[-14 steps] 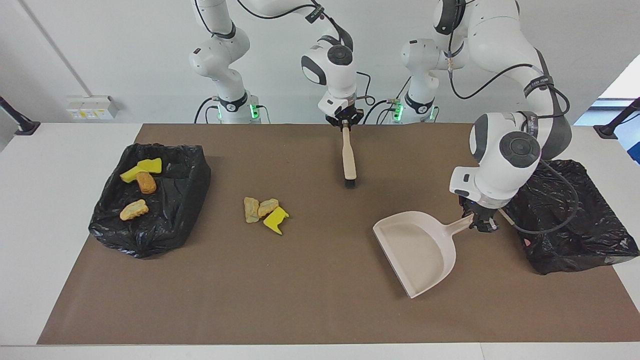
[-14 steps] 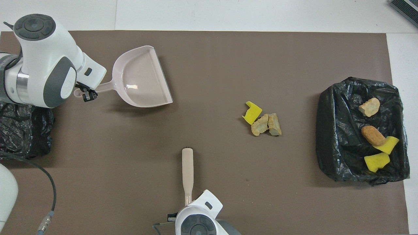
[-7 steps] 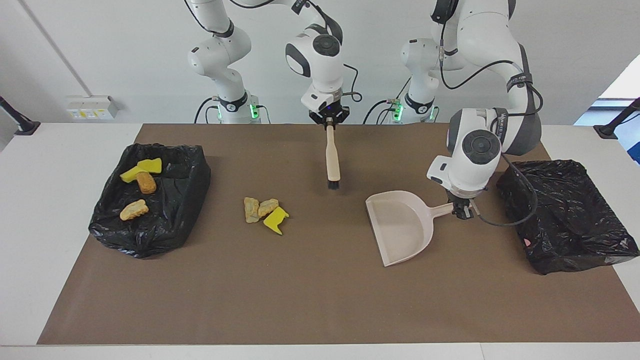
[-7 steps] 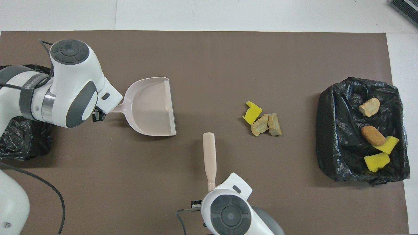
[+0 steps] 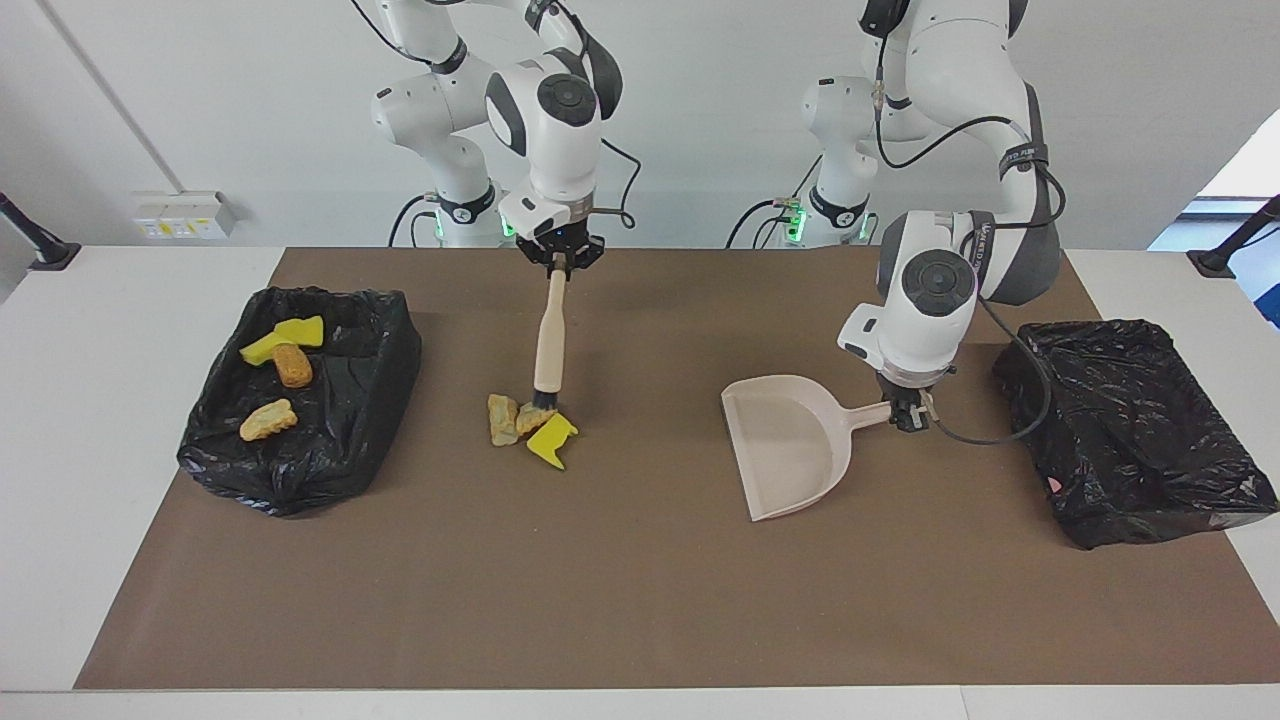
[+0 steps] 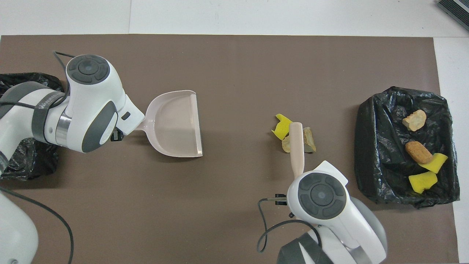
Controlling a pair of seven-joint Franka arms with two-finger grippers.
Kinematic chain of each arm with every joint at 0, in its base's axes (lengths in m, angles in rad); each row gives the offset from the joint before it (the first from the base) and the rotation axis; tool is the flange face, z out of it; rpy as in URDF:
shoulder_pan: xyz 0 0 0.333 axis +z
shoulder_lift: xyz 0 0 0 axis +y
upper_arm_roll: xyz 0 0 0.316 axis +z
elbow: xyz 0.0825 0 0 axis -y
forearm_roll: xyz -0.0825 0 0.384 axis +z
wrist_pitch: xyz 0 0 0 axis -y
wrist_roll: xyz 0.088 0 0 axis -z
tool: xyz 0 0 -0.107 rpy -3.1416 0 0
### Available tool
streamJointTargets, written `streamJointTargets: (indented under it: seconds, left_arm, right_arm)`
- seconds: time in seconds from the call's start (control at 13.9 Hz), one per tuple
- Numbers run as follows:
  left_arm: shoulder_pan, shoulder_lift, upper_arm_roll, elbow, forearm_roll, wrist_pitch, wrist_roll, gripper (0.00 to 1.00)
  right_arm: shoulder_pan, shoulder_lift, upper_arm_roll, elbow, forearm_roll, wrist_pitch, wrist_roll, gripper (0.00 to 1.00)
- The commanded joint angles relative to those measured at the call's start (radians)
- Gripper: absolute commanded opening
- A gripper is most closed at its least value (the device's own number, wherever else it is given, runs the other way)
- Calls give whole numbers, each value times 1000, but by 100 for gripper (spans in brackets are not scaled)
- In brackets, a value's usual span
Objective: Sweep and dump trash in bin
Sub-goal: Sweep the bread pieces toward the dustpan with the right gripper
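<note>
The trash is a small pile on the brown mat: a yellow sponge chunk (image 5: 551, 439) (image 6: 282, 127) and two tan lumps (image 5: 502, 420) (image 6: 310, 139). My right gripper (image 5: 561, 262) is shut on the handle of the beige brush (image 5: 549, 340) (image 6: 296, 146). The brush's dark bristles (image 5: 545, 401) hang in the air above the pile. My left gripper (image 5: 908, 418) is shut on the handle of the beige dustpan (image 5: 785, 445) (image 6: 176, 124). It holds the pan low over the mat with its open mouth toward the pile, a good gap away. I cannot tell whether the pan touches the mat.
A black-bagged bin (image 5: 345, 400) (image 6: 381, 146) at the right arm's end holds yellow and tan pieces. A second black-bagged bin (image 5: 1130, 430) lies at the left arm's end, beside the left arm. The brown mat (image 5: 640, 600) covers most of the table.
My right arm swung the brush from the mat's middle toward the right arm's end, over the pile. My left arm drew the dustpan away from its bin and turned its mouth toward the pile.
</note>
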Motion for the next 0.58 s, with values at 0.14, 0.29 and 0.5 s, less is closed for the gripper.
streamJointTargets:
  seconds: [0.14,0.29,0.5]
  left_arm:
    - [-48,-74,11,-104,10,47,-53,0]
    - [-73,-75,12,-104,10,39,-85,0]
    - [-78,-86,12,-120,13,39,-89,0]
  right_arm:
    - [-186,25,18,-12,-54,-11,-170,0]
    - [-229,74,18,-12,-79,0,-282,0]
    - [-275,111,19,-6,-81,32,-363,0]
